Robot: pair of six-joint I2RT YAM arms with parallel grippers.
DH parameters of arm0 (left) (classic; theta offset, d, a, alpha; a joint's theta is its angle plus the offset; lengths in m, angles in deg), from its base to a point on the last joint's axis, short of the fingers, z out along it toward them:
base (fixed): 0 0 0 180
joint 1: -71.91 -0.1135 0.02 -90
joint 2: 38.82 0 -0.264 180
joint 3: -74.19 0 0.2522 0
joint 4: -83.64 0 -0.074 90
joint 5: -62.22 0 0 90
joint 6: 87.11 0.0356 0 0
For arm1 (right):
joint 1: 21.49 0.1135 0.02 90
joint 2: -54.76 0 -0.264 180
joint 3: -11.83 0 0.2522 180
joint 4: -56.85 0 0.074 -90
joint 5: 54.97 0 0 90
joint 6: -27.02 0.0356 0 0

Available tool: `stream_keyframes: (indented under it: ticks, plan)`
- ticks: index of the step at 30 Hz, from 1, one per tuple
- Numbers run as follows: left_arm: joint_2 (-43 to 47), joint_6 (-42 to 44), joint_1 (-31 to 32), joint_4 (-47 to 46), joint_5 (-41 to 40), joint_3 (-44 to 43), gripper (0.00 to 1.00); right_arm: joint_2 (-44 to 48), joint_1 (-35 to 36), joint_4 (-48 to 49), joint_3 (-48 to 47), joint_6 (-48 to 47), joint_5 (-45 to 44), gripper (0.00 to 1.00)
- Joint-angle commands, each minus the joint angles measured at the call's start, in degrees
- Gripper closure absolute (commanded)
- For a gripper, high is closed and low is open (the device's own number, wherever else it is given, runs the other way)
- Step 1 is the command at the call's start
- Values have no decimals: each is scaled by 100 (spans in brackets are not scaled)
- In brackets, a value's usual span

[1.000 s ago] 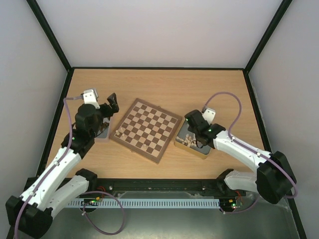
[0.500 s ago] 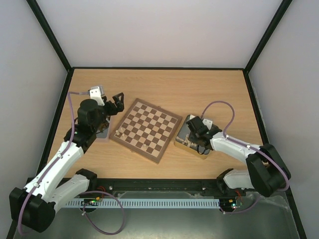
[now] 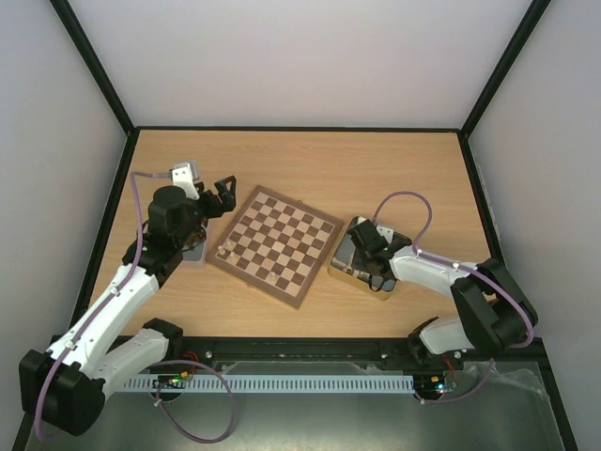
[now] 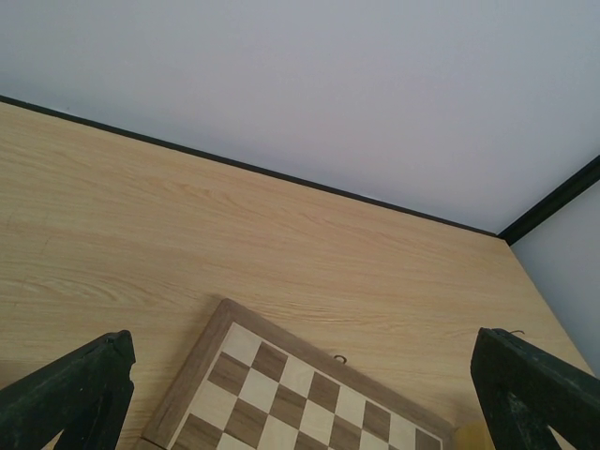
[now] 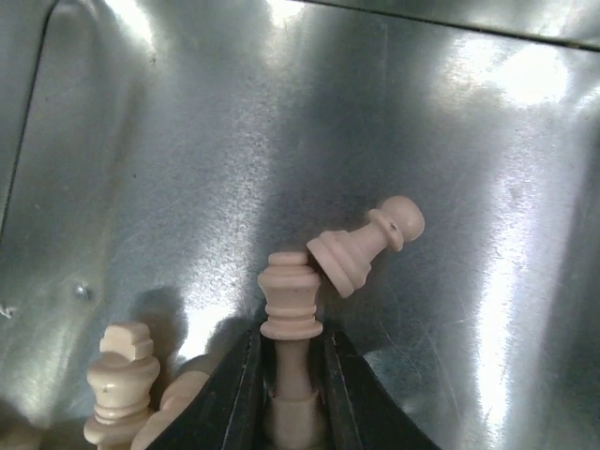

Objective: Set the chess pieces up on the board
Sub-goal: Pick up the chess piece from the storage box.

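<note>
The board point(image 3: 280, 246) lies turned at the middle of the table, with a few pale chess pieces point(image 3: 223, 250) at its left corner. My left gripper point(image 3: 223, 195) hovers over the board's far-left edge, jaws wide open and empty. In the left wrist view, the left gripper point(image 4: 300, 412) has the board's corner point(image 4: 272, 394) showing between its fingers point(image 4: 66, 394). My right gripper point(image 3: 362, 244) is down inside the gold tin point(image 3: 380, 285). In the right wrist view, the right gripper point(image 5: 291, 342) is shut on the stem of a cream chess piece point(image 5: 291, 300). A cream pawn point(image 5: 366, 246) lies tilted against it.
More cream pieces point(image 5: 120, 380) lie at the lower left of the tin's shiny floor point(image 5: 187, 141). A grey container point(image 3: 194, 251) sits under the left arm, left of the board. Black frame rails edge the table.
My right gripper has lowered into the tin and shifted slightly left. My left gripper has swung a little right toward the board's far-left edge.
</note>
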Motion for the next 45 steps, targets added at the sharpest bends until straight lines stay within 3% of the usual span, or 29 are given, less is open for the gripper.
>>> stream_keyframes:
  ticks: [1,4,11,20,30,35,40,45]
  plan:
    - [4,28,-32,-150,113,-178,1,-120,-29,25,-23,-74,-3,91]
    - [40,82,-32,-162,314,-179,1,28,-29,-3,-121,-213,-79,94]
    - [320,227,-23,-1065,1897,119,0,1197,-29,290,-287,-809,-137,93]
    - [-298,-418,91,-1292,3292,-164,0,2709,-29,1846,-161,-1380,1079,91]
    - [-1381,-1008,793,-1082,3297,-573,1,2714,-29,1874,-116,-1387,878,91]
    - [-2142,-2630,978,-1639,3461,-425,9,2929,-29,2004,-115,-1319,1200,91]
    - [-2809,-5215,1222,-4401,3823,176,12,3090,-29,2208,-173,-1330,1683,91]
    - [-3638,-6857,1529,-6331,3878,49,13,3175,-29,2259,-305,-1379,2165,91]
